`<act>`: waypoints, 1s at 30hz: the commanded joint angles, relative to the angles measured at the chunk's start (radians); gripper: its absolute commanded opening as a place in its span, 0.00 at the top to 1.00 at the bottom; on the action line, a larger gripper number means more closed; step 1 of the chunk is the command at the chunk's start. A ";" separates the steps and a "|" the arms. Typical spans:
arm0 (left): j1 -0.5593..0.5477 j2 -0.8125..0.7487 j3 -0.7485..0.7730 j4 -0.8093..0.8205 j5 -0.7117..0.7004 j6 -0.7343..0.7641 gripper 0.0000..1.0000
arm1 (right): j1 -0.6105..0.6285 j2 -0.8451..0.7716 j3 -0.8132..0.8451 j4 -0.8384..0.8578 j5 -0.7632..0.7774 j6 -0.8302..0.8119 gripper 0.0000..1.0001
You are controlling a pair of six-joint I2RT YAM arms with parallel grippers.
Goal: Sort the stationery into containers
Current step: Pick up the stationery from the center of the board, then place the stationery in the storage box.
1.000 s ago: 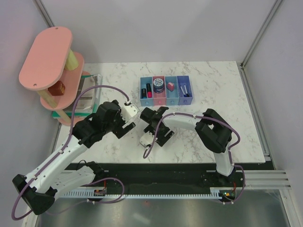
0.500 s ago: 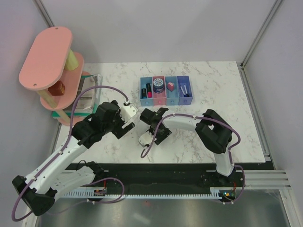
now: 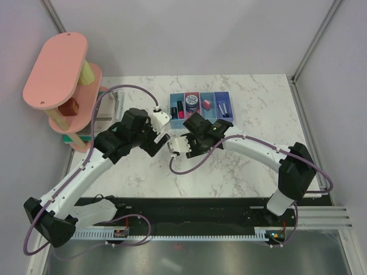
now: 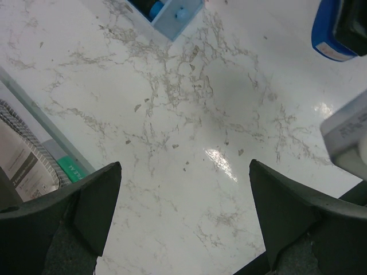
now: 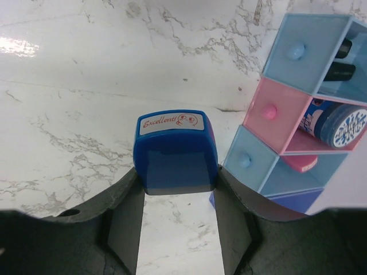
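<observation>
My right gripper (image 3: 200, 127) (image 5: 176, 175) is shut on the blue wedge block (image 5: 175, 149), a stamp with a white "Excellent" label, and holds it above the marble just in front of the containers (image 3: 226, 119) (image 5: 274, 112). The block also shows in the left wrist view (image 4: 334, 35). The four joined bins hold black markers (image 3: 178, 109) (image 5: 339, 62), the round blue roll (image 3: 191, 103) (image 5: 339, 124), the pink eraser (image 3: 206, 105) (image 5: 300, 163) and two thin pens (image 3: 223, 107). My left gripper (image 3: 157, 138) (image 4: 183, 175) is open and empty over bare marble, left of the right gripper.
The pink tiered shelf tower (image 3: 57, 74) stands at the far left with a clear tray (image 3: 108, 109) (image 4: 26, 163) beside it. The right wrist's white camera housing (image 3: 178, 146) (image 4: 350, 137) sits close to my left gripper. The table's front edge runs along the black rail.
The right arm has stretched away from the front edge toward the bins, carrying the blue block. The left arm has also moved toward the back, closer to the bins.
</observation>
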 commanded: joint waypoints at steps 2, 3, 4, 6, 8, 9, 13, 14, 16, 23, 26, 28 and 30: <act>0.054 0.048 0.090 0.067 0.114 -0.117 0.00 | -0.003 -0.111 -0.058 -0.019 -0.004 0.077 0.70; 0.061 0.056 0.100 0.077 0.131 -0.125 0.01 | -0.003 -0.123 -0.060 -0.020 0.019 0.083 0.70; 0.062 0.062 0.105 0.081 0.166 -0.137 0.01 | -0.003 -0.135 -0.060 -0.019 0.032 0.090 0.70; 0.065 0.094 0.129 0.087 0.205 -0.175 0.02 | -0.007 -0.169 -0.055 -0.011 0.035 0.118 0.70; 0.068 0.122 0.160 0.093 0.274 -0.226 0.03 | -0.015 -0.204 -0.057 0.007 0.056 0.136 0.70; 0.073 0.149 0.171 0.093 0.304 -0.243 0.03 | -0.020 -0.214 -0.060 0.038 0.062 0.153 0.70; 0.085 0.222 0.215 0.107 0.493 -0.362 0.04 | -0.046 -0.243 -0.067 0.125 0.107 0.199 0.70; 0.088 0.237 0.229 0.116 0.519 -0.381 0.04 | -0.050 -0.244 -0.058 0.134 0.119 0.209 0.70; 0.097 0.275 0.246 0.129 0.579 -0.417 0.05 | -0.058 -0.247 -0.054 0.164 0.127 0.238 0.70; 0.125 0.392 0.339 0.173 0.699 -0.491 0.11 | -0.064 -0.261 -0.037 0.222 0.168 0.298 0.70; 0.123 0.444 0.378 0.181 0.748 -0.513 0.13 | -0.064 -0.258 -0.018 0.236 0.179 0.310 0.70; 0.125 0.470 0.393 0.185 0.760 -0.522 0.13 | -0.064 -0.252 -0.006 0.236 0.180 0.314 0.70; 0.125 0.502 0.413 0.193 0.771 -0.525 0.16 | -0.064 -0.251 0.005 0.240 0.180 0.321 0.70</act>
